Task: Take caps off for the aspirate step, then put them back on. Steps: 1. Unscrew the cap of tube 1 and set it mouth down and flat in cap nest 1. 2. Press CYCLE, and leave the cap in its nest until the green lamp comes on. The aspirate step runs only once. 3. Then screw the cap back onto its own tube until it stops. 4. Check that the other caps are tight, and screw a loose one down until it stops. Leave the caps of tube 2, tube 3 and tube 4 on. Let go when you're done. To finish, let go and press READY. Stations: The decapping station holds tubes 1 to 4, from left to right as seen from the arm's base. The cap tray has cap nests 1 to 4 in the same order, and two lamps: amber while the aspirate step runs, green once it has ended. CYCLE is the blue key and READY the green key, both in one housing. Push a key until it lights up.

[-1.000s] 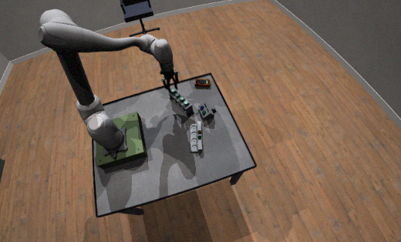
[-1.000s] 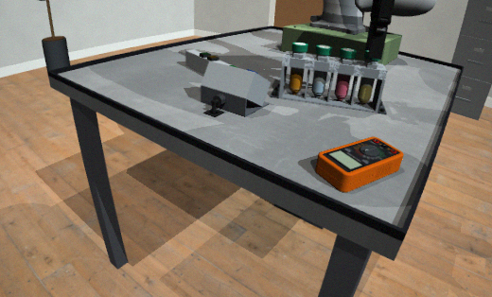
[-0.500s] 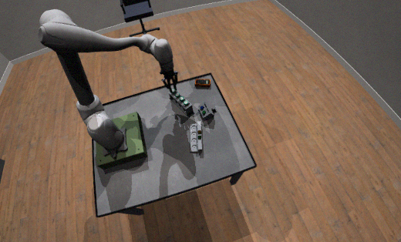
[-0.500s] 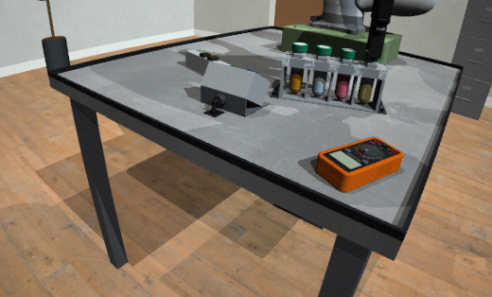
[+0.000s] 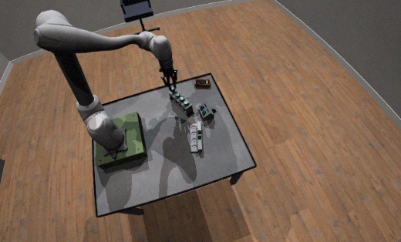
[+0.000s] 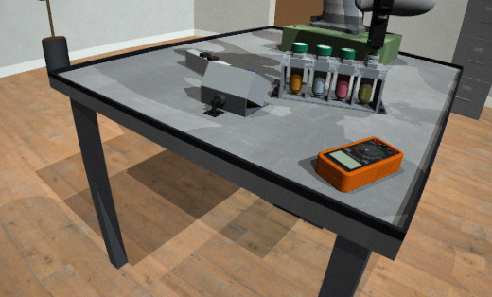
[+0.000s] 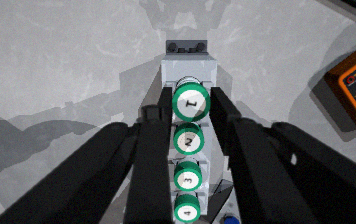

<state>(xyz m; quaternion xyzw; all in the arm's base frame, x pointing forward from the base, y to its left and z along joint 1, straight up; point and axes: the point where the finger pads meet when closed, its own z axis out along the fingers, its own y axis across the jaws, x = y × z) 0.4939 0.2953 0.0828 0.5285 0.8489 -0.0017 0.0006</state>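
Observation:
The decapping station [image 5: 181, 100] holds four tubes in a row. In the wrist view the green caps marked 1 [image 7: 190, 103], 2 [image 7: 188, 139], 3 [image 7: 188, 176] and 4 [image 7: 187, 209] run from top to bottom. My gripper [image 7: 191, 101] points straight down, and its two black fingers press on both sides of cap 1. Cap 1 looks larger and higher than the others, and the grey rim of tube 1 [image 7: 187, 80] shows just behind it. In the exterior view the threaded top of tube 1 [image 6: 373, 60] is bare below the gripper [image 6: 377, 41]; the cap is hidden there.
The white cap tray [image 5: 196, 137] lies nearer the arm's base, with the grey key housing [image 5: 207, 112] beside the station. An orange multimeter [image 6: 360, 163] lies near the table's far corner. The arm stands on a green block [image 5: 121, 142].

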